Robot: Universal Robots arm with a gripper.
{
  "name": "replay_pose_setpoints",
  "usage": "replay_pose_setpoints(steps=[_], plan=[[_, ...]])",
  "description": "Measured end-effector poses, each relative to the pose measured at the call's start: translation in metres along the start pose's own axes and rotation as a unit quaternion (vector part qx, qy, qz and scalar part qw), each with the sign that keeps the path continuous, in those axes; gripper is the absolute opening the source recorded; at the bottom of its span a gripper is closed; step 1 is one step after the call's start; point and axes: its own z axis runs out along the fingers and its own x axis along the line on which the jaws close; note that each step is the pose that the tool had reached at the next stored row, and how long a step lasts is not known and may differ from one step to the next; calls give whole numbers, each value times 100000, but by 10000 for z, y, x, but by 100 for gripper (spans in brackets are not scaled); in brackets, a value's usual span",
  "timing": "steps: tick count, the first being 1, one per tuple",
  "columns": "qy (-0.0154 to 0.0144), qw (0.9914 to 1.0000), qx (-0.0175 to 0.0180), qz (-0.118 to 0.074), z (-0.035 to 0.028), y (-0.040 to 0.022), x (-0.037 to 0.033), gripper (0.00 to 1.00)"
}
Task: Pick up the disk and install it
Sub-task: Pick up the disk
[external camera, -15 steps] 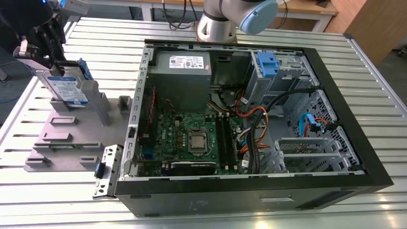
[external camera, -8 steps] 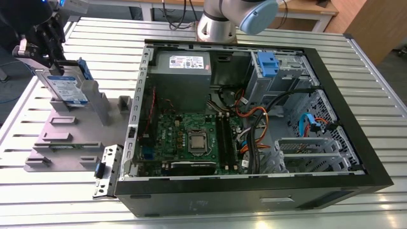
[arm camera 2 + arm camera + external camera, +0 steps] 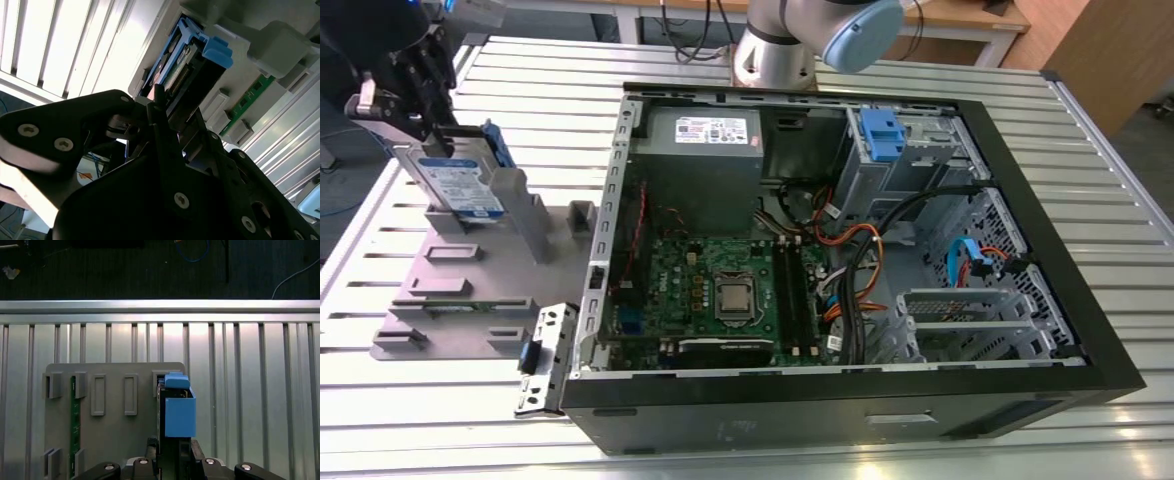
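Hidden behind a rack [image 3: 474, 290] post in the exterior view: the disk [image 3: 464, 188] at its lower edge, so seated or lifted cannot be told. Stands upright at that view's left, beside the open case [image 3: 1067, 310]. Gripper [image 3: 430, 135] pinched on the disk's two faces, fingers [image 3: 159, 107] narrowly apart. Exterior view gives the label [image 3: 472, 196]. First wrist view gives the blue tab [image 3: 176, 381] end-on and a green board [image 3: 73, 425] in the rack.
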Motion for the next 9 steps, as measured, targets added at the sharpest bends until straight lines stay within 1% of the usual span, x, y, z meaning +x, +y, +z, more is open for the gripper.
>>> replay_pose_setpoints(steps=[5,9], plan=[[-6,100000,12,-1,-52,2,-1,35],[-3,100000,8,-1,-114,5,-3,35]])
